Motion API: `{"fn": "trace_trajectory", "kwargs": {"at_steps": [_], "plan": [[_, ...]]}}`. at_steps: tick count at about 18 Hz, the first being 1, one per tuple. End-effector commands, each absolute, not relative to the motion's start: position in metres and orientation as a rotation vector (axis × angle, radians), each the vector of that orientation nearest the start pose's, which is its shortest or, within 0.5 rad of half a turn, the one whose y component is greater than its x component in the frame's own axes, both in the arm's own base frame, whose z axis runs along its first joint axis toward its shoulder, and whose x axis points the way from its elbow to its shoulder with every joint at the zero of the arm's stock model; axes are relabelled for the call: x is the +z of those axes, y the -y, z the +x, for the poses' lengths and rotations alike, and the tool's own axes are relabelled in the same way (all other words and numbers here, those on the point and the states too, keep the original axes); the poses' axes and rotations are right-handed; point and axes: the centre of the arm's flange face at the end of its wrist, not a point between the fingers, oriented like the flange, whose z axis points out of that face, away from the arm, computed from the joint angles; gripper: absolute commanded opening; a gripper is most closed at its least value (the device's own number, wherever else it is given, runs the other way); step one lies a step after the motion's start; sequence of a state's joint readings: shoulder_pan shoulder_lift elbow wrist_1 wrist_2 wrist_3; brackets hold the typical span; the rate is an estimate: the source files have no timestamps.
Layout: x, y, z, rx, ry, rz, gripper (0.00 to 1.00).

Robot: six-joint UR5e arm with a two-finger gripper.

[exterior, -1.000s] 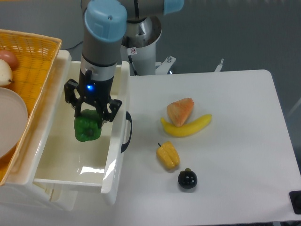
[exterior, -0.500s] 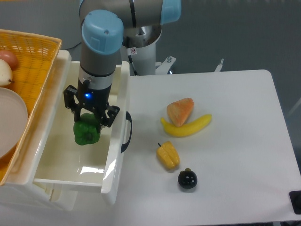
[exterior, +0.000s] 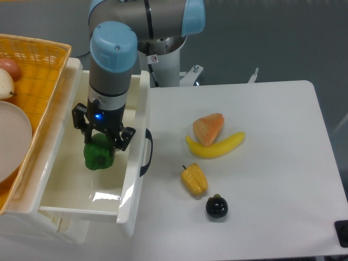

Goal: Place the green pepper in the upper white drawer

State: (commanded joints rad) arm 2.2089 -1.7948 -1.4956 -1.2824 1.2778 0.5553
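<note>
On the worktop (exterior: pixel 261 179) at right lie small fruits. At left, inside the upper white drawer (exterior: pixel 128 196), the green pepper (exterior: pixel 98 156) hangs lengthwise near-to-far, its far end hidden by the gripper (exterior: pixel 102 139), whose jaws clamp it.

table (exterior: pixel 272 163): white | banana (exterior: pixel 216 147) | orange wedge (exterior: pixel 208 128) | yellow pepper (exterior: pixel 194 180) | mangosteen (exterior: pixel 216 206)

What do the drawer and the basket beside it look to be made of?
The upper white drawer looks like glossy moulded plastic: light glares off its floor and its walls are smooth. Its handle looks like black plastic. The basket looks woven, orange wicker or plastic strands; the crisscross weave shows, but the fibre itself cannot be told.
</note>
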Motion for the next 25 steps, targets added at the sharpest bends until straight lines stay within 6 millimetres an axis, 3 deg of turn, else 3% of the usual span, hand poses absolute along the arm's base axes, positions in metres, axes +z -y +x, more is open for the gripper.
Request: {"fn": "trace_trajectory", "kwargs": {"at_steps": [5,11,18,25], "plan": [[0.437,-0.574,-0.224,-0.237,0.085,-2.853,0.69],[0.436,-0.574,-0.224,-0.225,0.084,-2.86,0.73],[0.441,-0.575,-0.225,-0.208,0.08,-2.848,0.89],[0.452,-0.574,-0.225,-0.18,0.074,-2.818,0.92]]}}
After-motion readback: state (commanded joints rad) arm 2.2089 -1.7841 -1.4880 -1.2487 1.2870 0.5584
